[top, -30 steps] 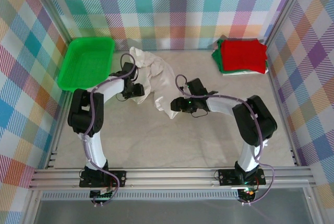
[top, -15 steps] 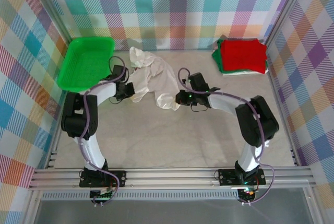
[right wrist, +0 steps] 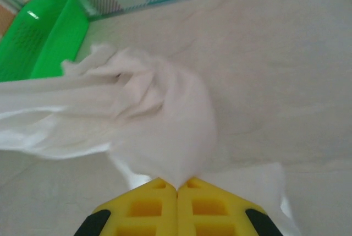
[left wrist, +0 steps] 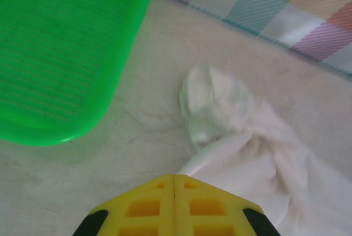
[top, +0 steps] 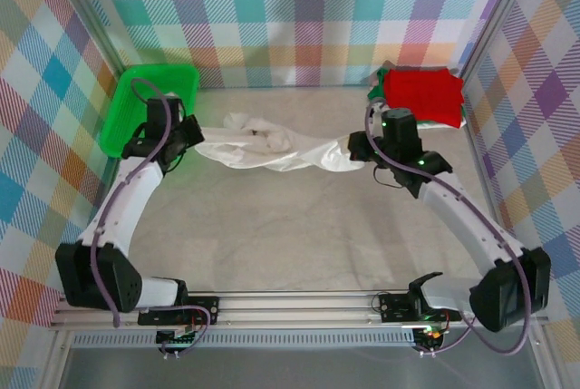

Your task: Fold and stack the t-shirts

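Pastel plaid walls (top: 299, 8) enclose a pale worktop (top: 299, 226) seen from above, with two robot arms reaching away from its near edge.

The left hand (top: 188, 133) has its yellow fingers (left wrist: 146, 206) pressed together, pinching one end of a white t-shirt (top: 272, 146). The right hand (top: 355, 146) is pressed shut the same way, and cloth bunches out from between its fingertips (right wrist: 151, 203).

The white t-shirt hangs between the two hands as a twisted, rope-like band. Its long axis runs left to right across the far half of the worktop, so each hand has the cloth lying inward, toward the other hand. No print is visible on it.

Just beyond the left hand, a green tray (top: 136, 108) sits in the far left corner. In the far right corner, just behind the right hand, a folded red t-shirt (top: 421, 96) lies on top of a folded green t-shirt (top: 377, 106).

The shirt probably needs untwisting and laying flat before any fold. The right arm is nearer the stack.
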